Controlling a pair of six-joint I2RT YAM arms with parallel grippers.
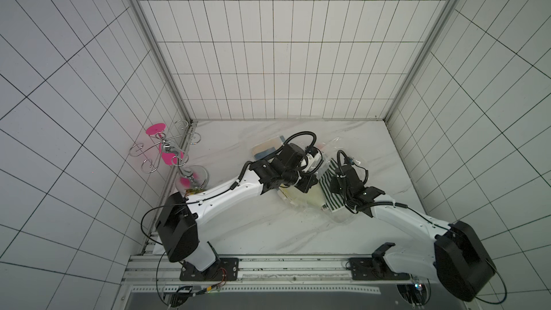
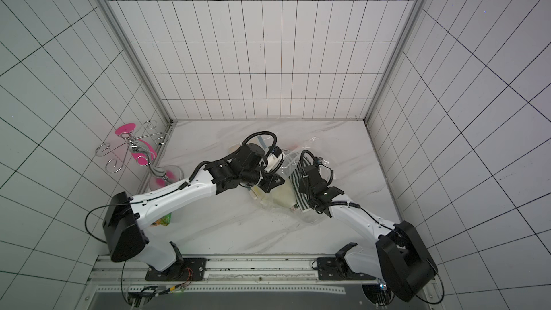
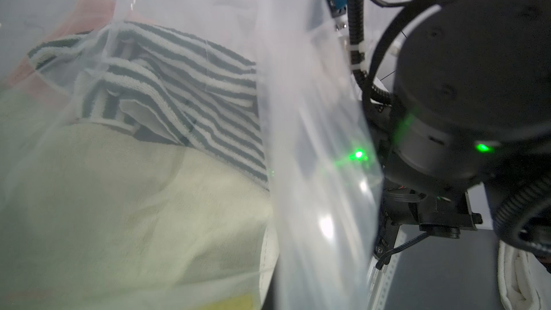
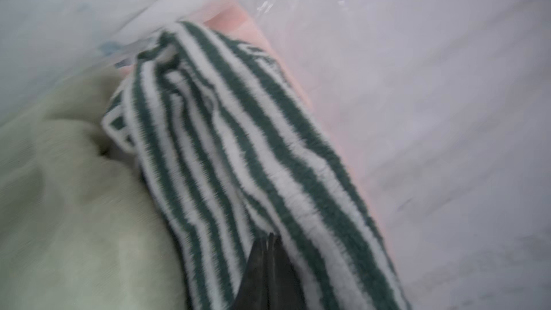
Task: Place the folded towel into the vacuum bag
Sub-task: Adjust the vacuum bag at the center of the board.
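Note:
The folded towel [image 1: 328, 180] [image 4: 238, 144], striped green and white, lies inside the mouth of the clear vacuum bag [image 1: 341, 219] [image 3: 313, 114], on a cream towel [image 1: 304, 199] [image 4: 59, 204] and beside a pink one [image 4: 238, 16]. My right gripper [image 4: 269, 235] is shut, its tips pinching a crease of the striped towel. My left gripper [image 1: 313, 161] [image 2: 275, 159] hovers over the bag mouth and holds its film lifted. Its jaws are hidden behind the film in the left wrist view.
More folded towels [image 1: 265, 147] lie behind the left arm. A chrome stand with pink discs [image 1: 167, 150] stands in the far left corner, and a coloured packet [image 2: 162, 220] lies under the left arm. Tiled walls close in the marble table [image 1: 268, 234].

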